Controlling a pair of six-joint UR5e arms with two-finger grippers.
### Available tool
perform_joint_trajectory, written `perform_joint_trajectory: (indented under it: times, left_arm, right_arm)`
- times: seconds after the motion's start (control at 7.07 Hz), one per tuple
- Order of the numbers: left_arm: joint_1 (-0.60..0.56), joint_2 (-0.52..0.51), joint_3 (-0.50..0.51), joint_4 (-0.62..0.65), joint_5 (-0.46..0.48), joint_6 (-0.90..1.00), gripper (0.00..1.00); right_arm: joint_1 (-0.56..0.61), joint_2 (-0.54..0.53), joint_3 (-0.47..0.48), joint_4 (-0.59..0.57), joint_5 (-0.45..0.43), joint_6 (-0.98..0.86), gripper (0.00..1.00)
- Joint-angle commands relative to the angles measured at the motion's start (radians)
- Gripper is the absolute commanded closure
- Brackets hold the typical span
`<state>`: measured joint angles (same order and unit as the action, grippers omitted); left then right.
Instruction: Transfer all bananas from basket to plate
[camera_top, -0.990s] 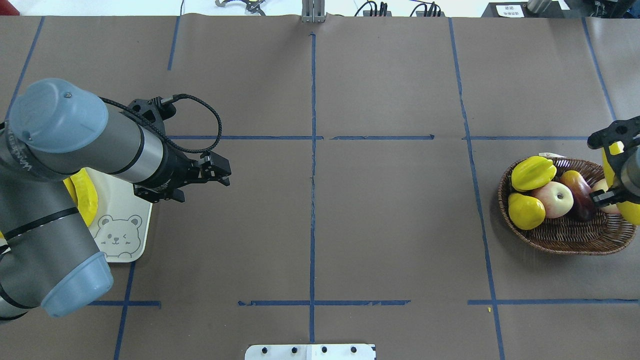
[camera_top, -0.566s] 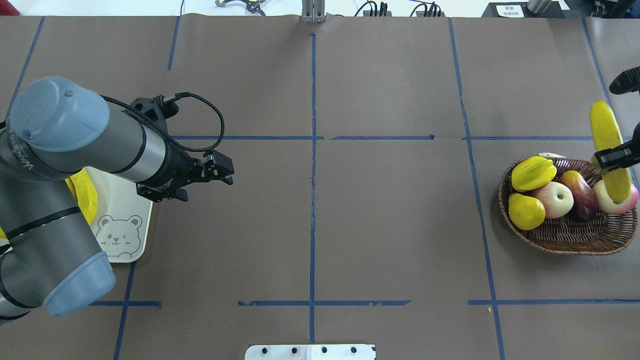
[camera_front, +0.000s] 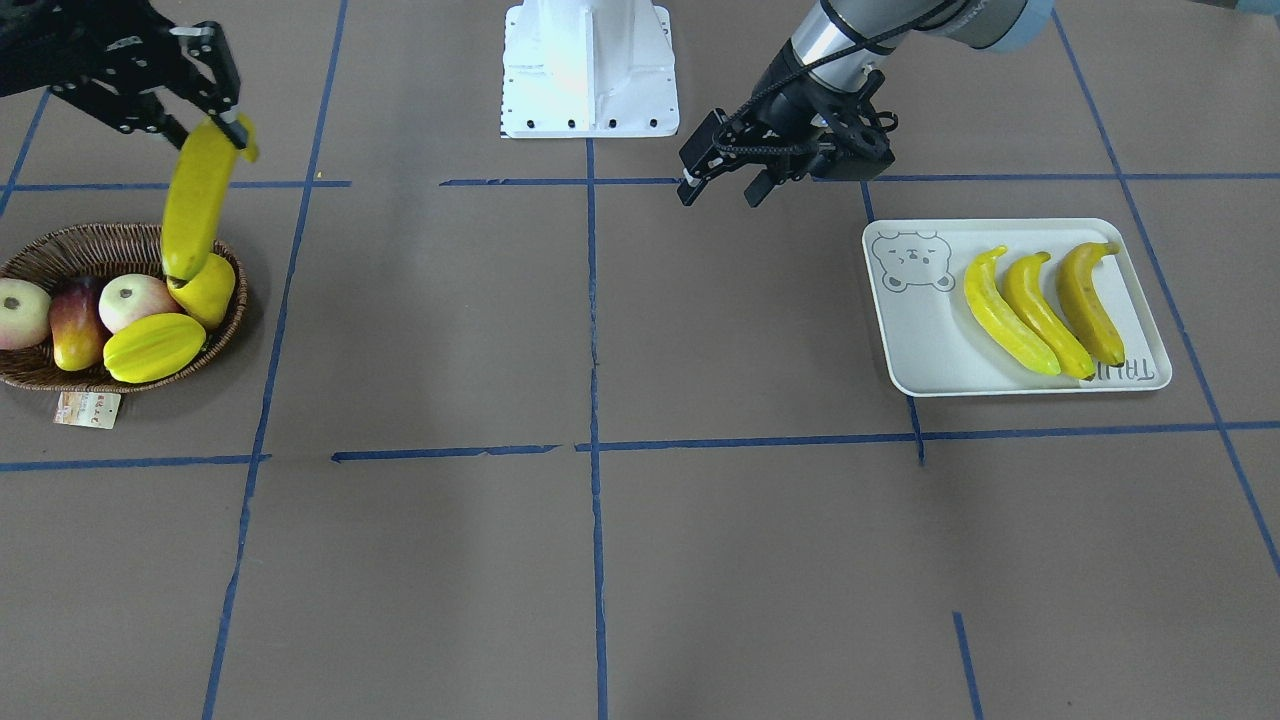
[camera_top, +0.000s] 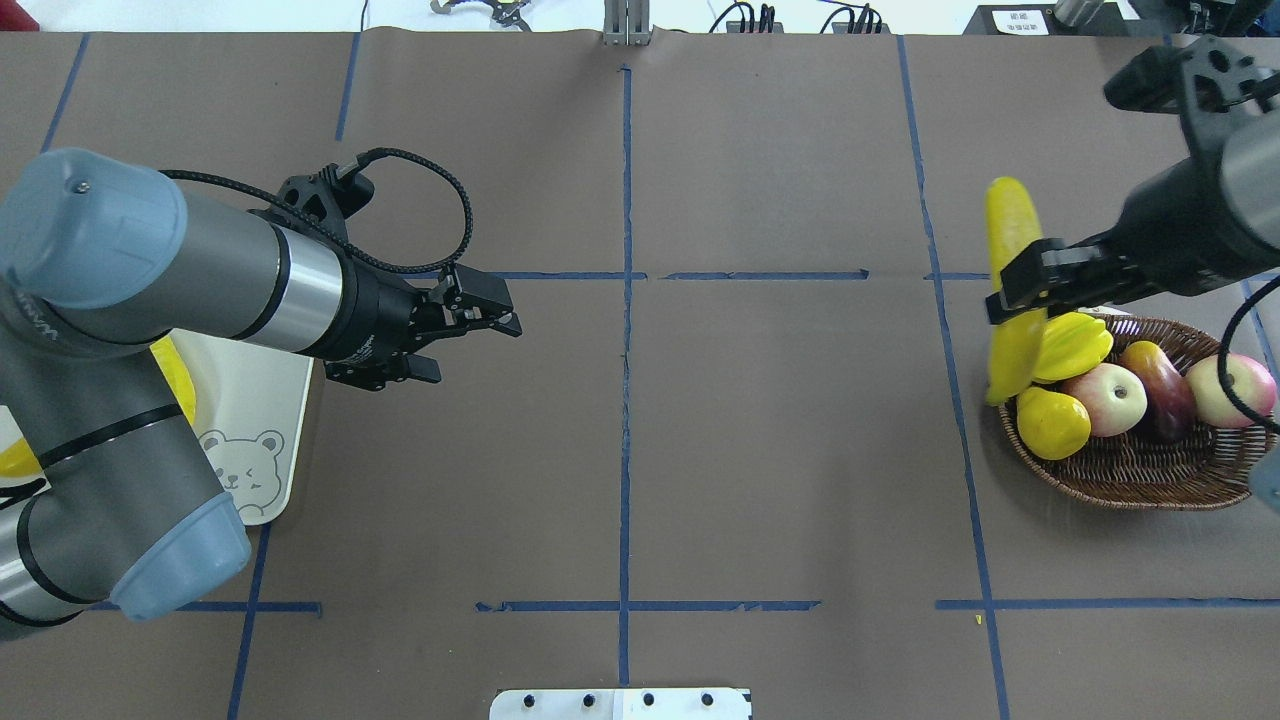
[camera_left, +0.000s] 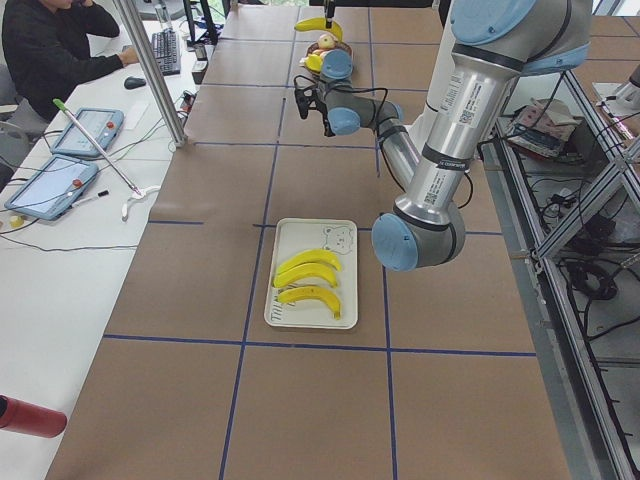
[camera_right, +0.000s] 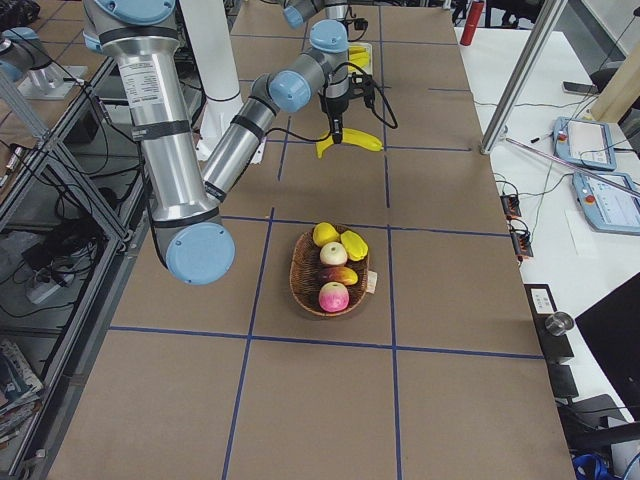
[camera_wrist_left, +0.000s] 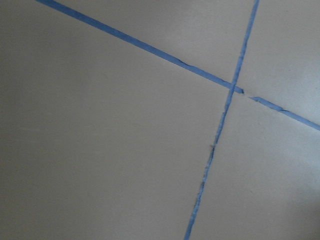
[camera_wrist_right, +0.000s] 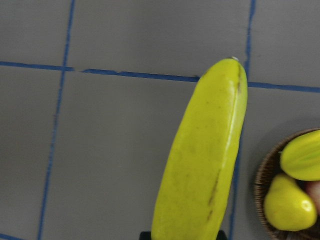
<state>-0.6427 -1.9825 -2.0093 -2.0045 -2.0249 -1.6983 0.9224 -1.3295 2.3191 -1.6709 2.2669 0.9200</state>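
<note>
Right gripper (camera_top: 1015, 290) is clamping the last banana (camera_top: 1010, 225) level beside the basket (camera_top: 1130, 485); the plate (camera_front: 930, 350) is lying nearer the seemingly open left gripper (camera_top: 500, 312).

Bare table (camera_front: 600, 330) between basket (camera_front: 110, 242) and plate (camera_front: 925, 345), bear end seemingly free

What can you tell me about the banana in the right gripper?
The banana is long, gently curved and smooth, bright yellow with faint dark streaks. The right gripper is shut on it, holding it in the air near the basket, clear of the fruit there; nothing else touches it.
</note>
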Motion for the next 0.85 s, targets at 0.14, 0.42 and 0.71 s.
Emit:
perform_joint_trajectory:
  times: [0.14, 0.42, 0.71]
  left_arm:
    - [0.000, -0.001, 0.091, -0.402, 0.002, -0.193, 0.00]
    - [0.002, -0.018, 0.179, -0.570, 0.066, -0.268, 0.00]
    - [0.005, -0.064, 0.205, -0.617, 0.069, -0.334, 0.01]
  right_arm:
    - [-0.219, 0.016, -0.110, 0.547, -0.103, 0.397, 0.99]
    - [-0.371, 0.039, -0.112, 0.643, -0.270, 0.475, 0.99]
    - [-0.477, 0.122, -0.139, 0.645, -0.390, 0.477, 0.99]
